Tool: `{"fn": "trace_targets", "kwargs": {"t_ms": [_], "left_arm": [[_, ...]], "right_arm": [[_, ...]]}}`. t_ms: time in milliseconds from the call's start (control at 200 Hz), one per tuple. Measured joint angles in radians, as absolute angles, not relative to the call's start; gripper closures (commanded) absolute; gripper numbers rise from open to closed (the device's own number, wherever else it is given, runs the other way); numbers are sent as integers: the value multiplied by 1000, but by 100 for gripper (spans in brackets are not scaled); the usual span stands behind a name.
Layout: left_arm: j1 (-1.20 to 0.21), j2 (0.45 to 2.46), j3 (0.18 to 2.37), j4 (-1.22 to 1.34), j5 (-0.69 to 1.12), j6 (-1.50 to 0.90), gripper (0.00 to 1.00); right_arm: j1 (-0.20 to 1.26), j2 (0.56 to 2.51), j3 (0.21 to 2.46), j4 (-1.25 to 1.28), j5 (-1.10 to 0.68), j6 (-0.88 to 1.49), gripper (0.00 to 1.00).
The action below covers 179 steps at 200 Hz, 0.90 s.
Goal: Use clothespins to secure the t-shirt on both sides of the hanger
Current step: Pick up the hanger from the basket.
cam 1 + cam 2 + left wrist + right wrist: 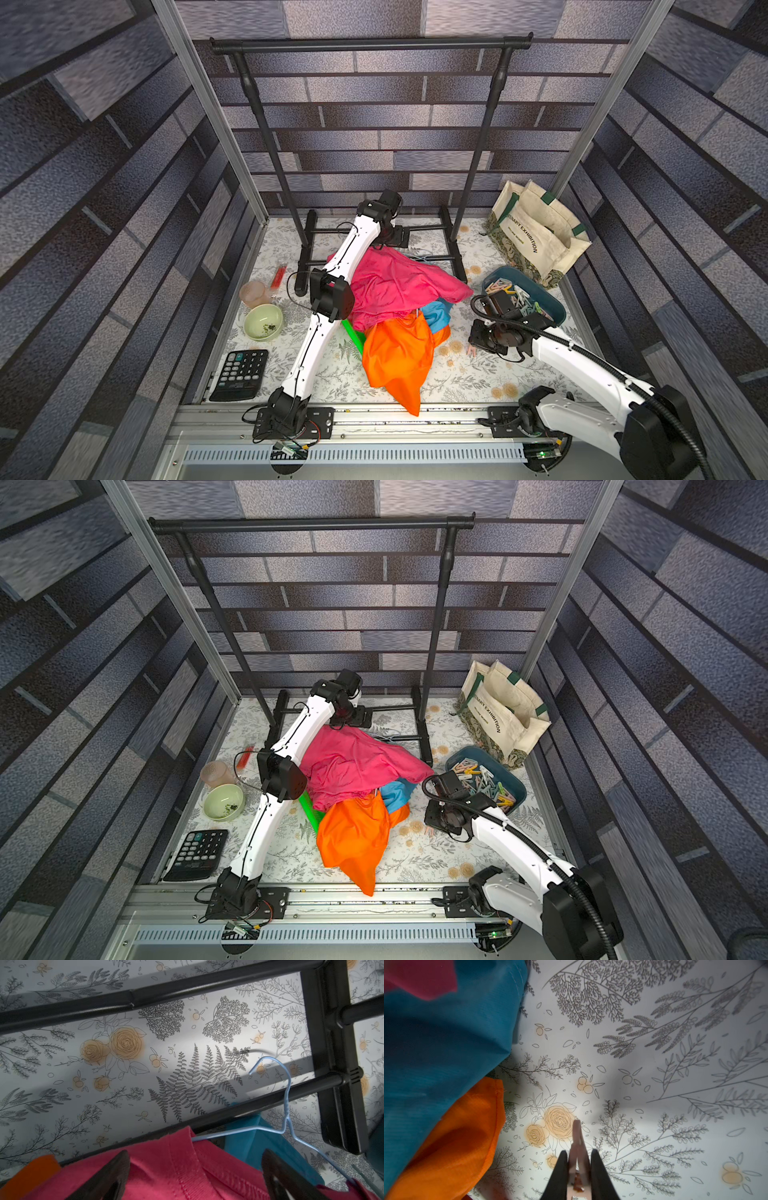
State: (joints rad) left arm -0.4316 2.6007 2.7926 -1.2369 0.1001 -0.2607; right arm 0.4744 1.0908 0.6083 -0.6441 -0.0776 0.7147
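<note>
Three garments lie heaped in the middle of the table (457, 374): one pink t-shirt (395, 282) on top, with one blue garment (436, 313) and one orange garment (395, 357) under it. One pale blue wire hanger (287, 1095) lies at the far edge of the heap, one of its two arms running in at the pink collar and its neck crossing a base bar of the single black rack (370, 43). The left gripper (196, 1154) hovers over that collar with its two fingers spread wide, holding nothing. The right gripper (578, 1158), low beside the heap, is pinched narrow on one pinkish clothespin (577, 1136). The other clothespins (521, 297), too jumbled to count, fill one teal bin (557, 313) just behind it. One tote bag (536, 237), one calculator (241, 374), one green bowl (263, 322) and one cup (252, 293) stand around.
</note>
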Motion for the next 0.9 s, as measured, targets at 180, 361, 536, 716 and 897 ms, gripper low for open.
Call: {"fn": "trace_targets", "kwargs": {"t_ms": [180,361,536,716,897], "left_arm": [[-426,2603,2813,-1252,181,-259,36],[-426,2613,2817,-1258,210,-262,38],[-408,2603,2817,-1271,209,-264,13],[-332,2514,2761,-1303,207,-271,0],[-207,2312,2518,-1262,192,-273,0]], "right_arm": [[464,1121,605,-613,-107,704,99],[453,1122,603,-593,-122,693,99],[447,1123,585,-578,-134,693,99],[443,1127,571,-570,-142,686,100],[432,1133,566,-561,-145,676,100]]}}
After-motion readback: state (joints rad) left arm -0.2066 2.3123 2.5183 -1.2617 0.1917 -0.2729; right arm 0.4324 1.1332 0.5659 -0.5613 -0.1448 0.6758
